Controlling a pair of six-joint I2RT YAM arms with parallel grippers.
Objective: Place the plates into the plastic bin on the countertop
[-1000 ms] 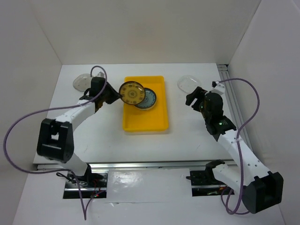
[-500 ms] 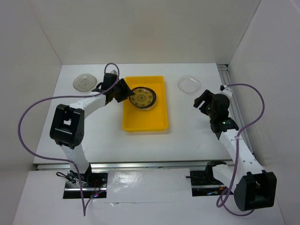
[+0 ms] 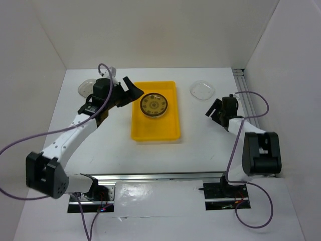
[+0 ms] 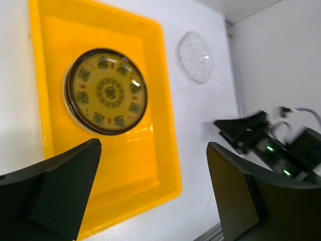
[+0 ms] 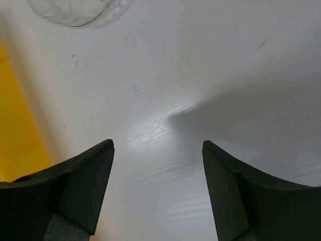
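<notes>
From the top camera, I see the yellow bin (image 3: 155, 128) in the middle of the countertop (image 3: 200, 145) with one patterned plate (image 3: 153, 105) lying flat in its far half. Two plates are outside it. The left clear plate (image 3: 86, 89) sits near the far left corner, partly hidden behind my left arm. The right clear plate (image 3: 202, 91) sits alone on the far right. The left gripper (image 3: 131, 90) hangs just beside the bin's far left corner, and the right gripper (image 3: 214, 108) is near the right clear plate, a little nearer to me than it.

On the left wrist camera, the fingers are spread wide with nothing between them, so that gripper (image 4: 153, 150) is empty. Below it the patterned plate (image 4: 106, 91) rests inside the bin (image 4: 150, 170). A pale sliver shows at the plate's left edge; I cannot tell whether that is another plate underneath. The right clear plate (image 4: 195, 56) lies beyond the bin's rim, apart from it.

On the right wrist camera, these fingers are also parted and hold nothing, over bare countertop (image 5: 165, 75). The clear plate's edge (image 5: 75, 10) is at the top of the view and a strip of bin (image 5: 20, 130) at the left.

My reading: at least one plate is in and at least two clear ones are left. I see no other plates.
</notes>
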